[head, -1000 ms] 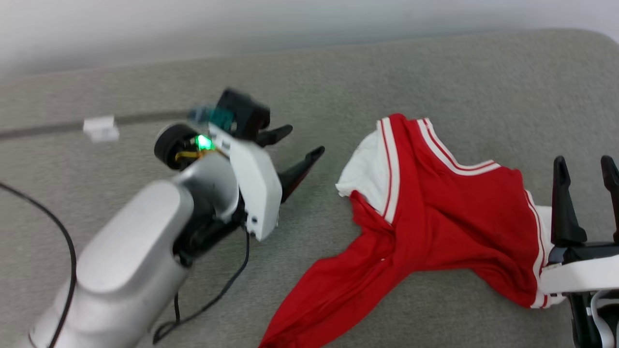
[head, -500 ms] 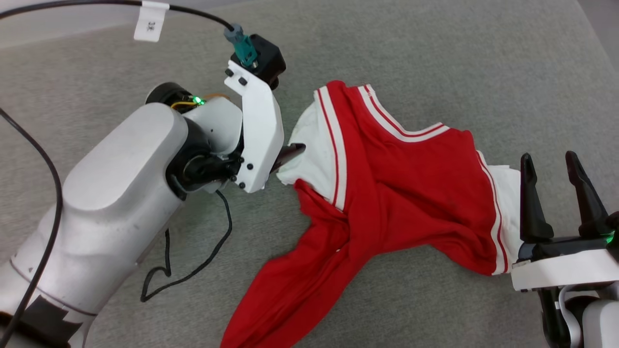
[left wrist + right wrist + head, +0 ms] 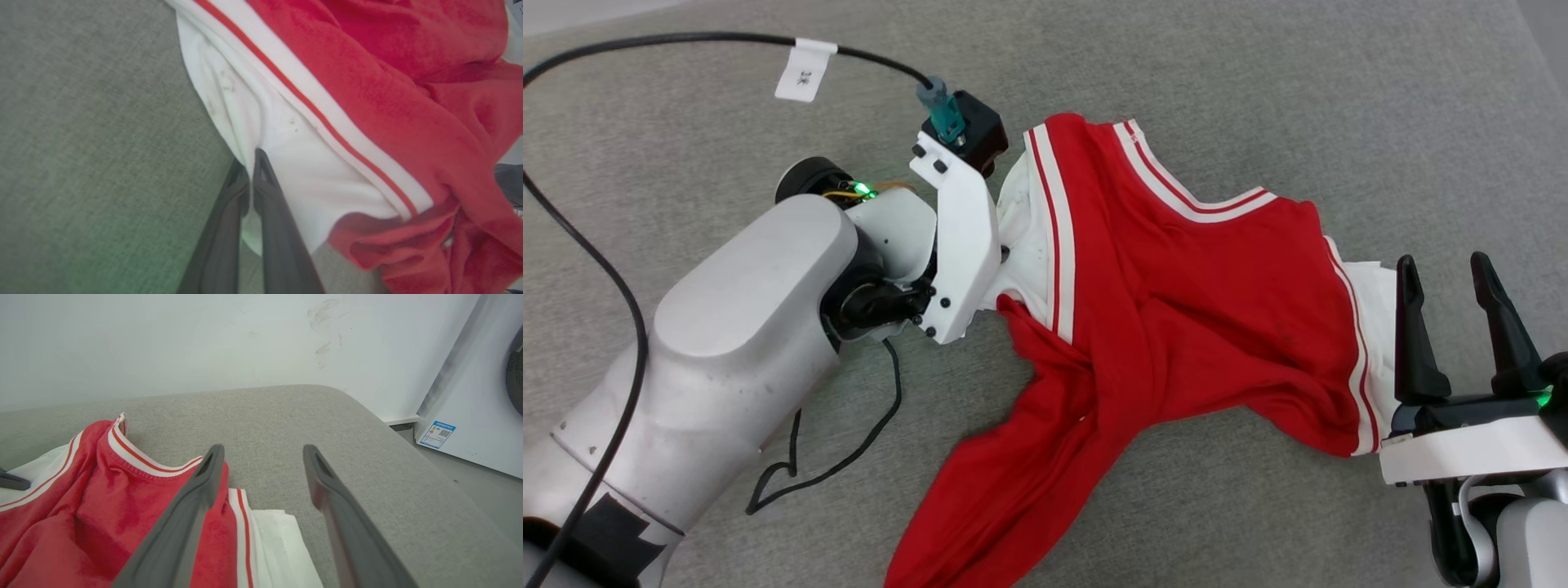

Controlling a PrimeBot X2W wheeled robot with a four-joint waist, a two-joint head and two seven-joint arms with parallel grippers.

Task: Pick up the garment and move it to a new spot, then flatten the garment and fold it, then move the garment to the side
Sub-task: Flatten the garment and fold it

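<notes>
Garment (image 3: 1176,327) looks soft and limp, best taken at both ends: left end effector (image 3: 250,163) clamps its white sleeve (image 3: 294,171) mid-frame; right end effector (image 3: 1442,263) gapes lower right.

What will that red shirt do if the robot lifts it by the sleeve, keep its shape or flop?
Probably flop: the shirt already lies in soft folds and wrinkles, so it should hang and drape. It looks thin, so likely light. The left gripper pinches only the white sleeve edge, so the cloth might slip out.
</notes>
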